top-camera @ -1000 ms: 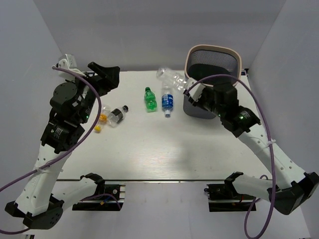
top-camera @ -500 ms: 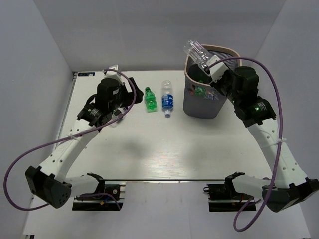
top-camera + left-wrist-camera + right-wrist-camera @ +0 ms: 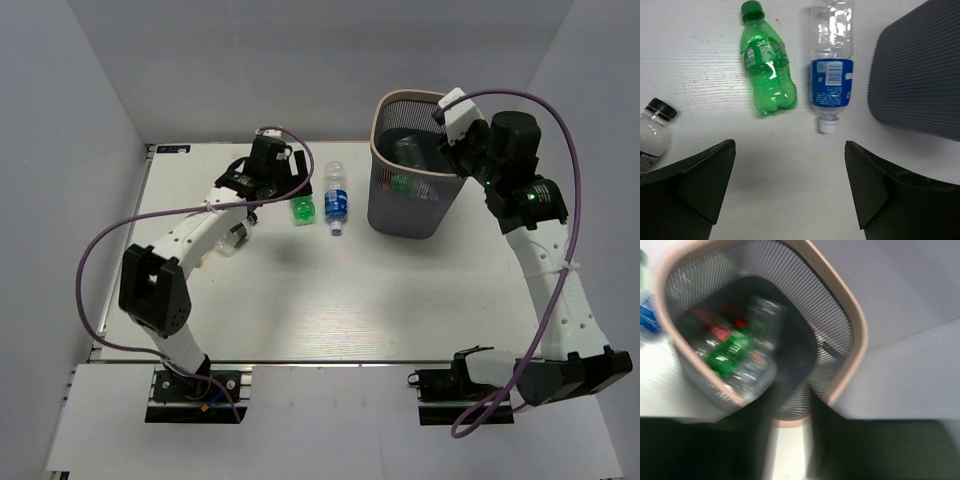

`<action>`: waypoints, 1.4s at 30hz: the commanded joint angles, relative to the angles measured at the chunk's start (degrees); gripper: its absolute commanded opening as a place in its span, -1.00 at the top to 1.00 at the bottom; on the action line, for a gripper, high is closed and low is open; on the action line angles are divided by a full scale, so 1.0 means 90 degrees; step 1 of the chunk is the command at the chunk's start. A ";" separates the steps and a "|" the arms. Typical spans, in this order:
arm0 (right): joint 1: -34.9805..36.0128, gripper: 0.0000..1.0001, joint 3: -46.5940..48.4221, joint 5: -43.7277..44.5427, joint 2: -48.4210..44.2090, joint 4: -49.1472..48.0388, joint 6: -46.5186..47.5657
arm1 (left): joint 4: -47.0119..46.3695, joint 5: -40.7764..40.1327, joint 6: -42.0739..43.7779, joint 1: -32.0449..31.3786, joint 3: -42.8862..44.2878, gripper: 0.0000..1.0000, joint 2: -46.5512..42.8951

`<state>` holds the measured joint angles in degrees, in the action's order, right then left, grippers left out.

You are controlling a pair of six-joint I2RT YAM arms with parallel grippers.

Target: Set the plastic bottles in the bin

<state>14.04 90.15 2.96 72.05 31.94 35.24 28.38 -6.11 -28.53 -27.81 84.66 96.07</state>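
Observation:
Two plastic bottles lie side by side on the table: a green one (image 3: 301, 210) (image 3: 767, 75) and a clear one with a blue label (image 3: 336, 203) (image 3: 832, 65). My left gripper (image 3: 288, 185) (image 3: 790, 165) hovers open just in front of them, with nothing between its fingers. The bin (image 3: 376, 135) (image 3: 852, 325) stands to their right. My right gripper (image 3: 444, 148) (image 3: 790, 435) is over its rim, jaws nearly closed and empty. A clear bottle (image 3: 407, 150) (image 3: 760, 340), blurred, lies inside the bin on top of other bottles.
A clear bottle with a black cap (image 3: 236, 236) (image 3: 652, 132) lies to the left, partly under my left arm. The bin's mesh wall (image 3: 920, 75) is close on the right of the blue-label bottle. White walls enclose the table.
My right gripper lifted the clear bottle over the bin and opened; the bottle is now inside. My left arm swung right, from the table's left side to the green bottle.

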 commanded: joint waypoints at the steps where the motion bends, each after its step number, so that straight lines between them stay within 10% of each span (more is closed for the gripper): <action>1: -0.0144 0.63 -0.0113 -0.1252 -0.0505 -0.0276 -0.0381 | 0.0420 -0.0424 -0.0130 0.0024 0.0552 -0.99 0.0203; 2: -0.0154 1.00 -0.0250 -0.1411 -0.0873 -0.0404 -0.0536 | 0.0498 -0.0550 -0.0130 -0.0034 0.0660 -0.99 0.0504; 17: -0.0203 0.97 -0.2516 -0.3981 -0.2751 -0.0171 -0.0625 | 0.1192 -0.0825 -0.0130 -0.0035 0.2750 -0.99 0.3162; 22: -0.0203 -0.47 -0.2848 -0.4537 -0.2762 0.0093 -0.0849 | 0.1435 -0.0825 -0.0062 -0.0035 0.3209 -0.99 0.3719; 26: -0.0183 -0.57 -0.3004 -0.4821 -0.2664 0.0172 -0.1015 | 0.1632 -0.0884 -0.0062 -0.0035 0.3337 -0.90 0.3857; 28: -0.0154 -0.47 -0.3073 -0.4880 -0.2625 0.0162 -0.0987 | 0.1554 -0.0884 -0.0062 -0.0035 0.3200 -0.42 0.3857; 33: -0.0144 0.92 -0.3151 -0.5299 -0.2313 0.0542 -0.0684 | 0.1330 -0.0767 0.0093 -0.0035 0.3015 0.34 0.3030; 35: -0.0066 1.00 -0.3200 -0.5436 -0.2167 0.0893 -0.0431 | 0.1213 -0.0767 0.0230 -0.0093 0.3015 0.54 0.2667; 42: 0.0402 -0.15 -0.3942 -0.4833 -0.1766 0.1382 0.0546 | -0.0699 0.0881 0.0465 -0.0152 0.3161 0.62 0.1133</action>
<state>16.14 56.69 -42.41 55.27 40.49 34.98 34.30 -6.24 -25.91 -28.29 111.18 116.88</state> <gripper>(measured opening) 0.556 0.706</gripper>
